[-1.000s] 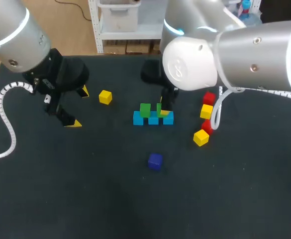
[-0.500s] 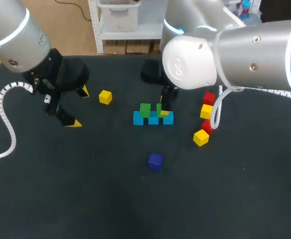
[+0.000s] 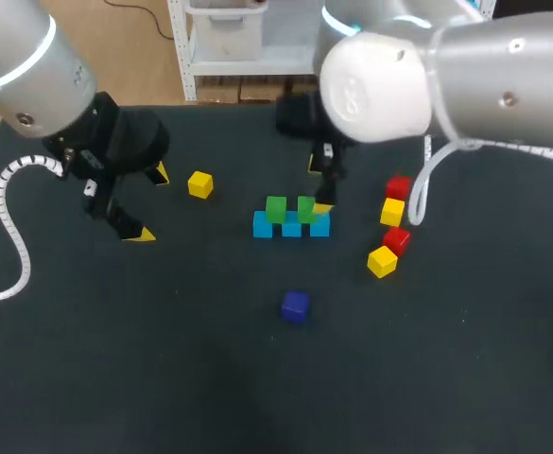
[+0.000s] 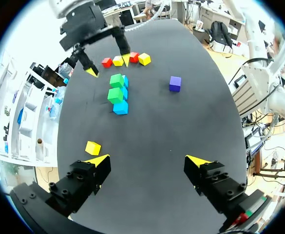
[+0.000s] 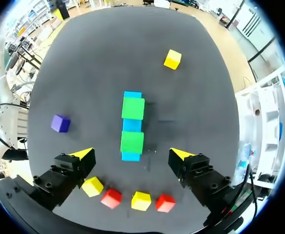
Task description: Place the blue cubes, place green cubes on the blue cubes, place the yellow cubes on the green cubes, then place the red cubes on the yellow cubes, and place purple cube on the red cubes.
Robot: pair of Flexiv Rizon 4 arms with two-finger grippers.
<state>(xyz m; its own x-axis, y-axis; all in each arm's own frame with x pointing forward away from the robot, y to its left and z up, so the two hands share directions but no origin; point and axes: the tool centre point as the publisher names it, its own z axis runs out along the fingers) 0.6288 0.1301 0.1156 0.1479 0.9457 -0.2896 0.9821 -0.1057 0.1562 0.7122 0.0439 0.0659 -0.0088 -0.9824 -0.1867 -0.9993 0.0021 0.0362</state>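
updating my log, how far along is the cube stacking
Done: three blue cubes sit in a row with two green cubes on them. In hand: nothing, the left gripper and right gripper both have open fingers. Left: three yellow cubes, two red cubes and the purple cube lie loose on the table, none stacked.

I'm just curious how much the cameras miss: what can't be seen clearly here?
Head view: the right arm hides the table behind it.
Right wrist view: two green cubes cover most of the two end blue cubes.
Left wrist view: the far red cubes are too small for detail.
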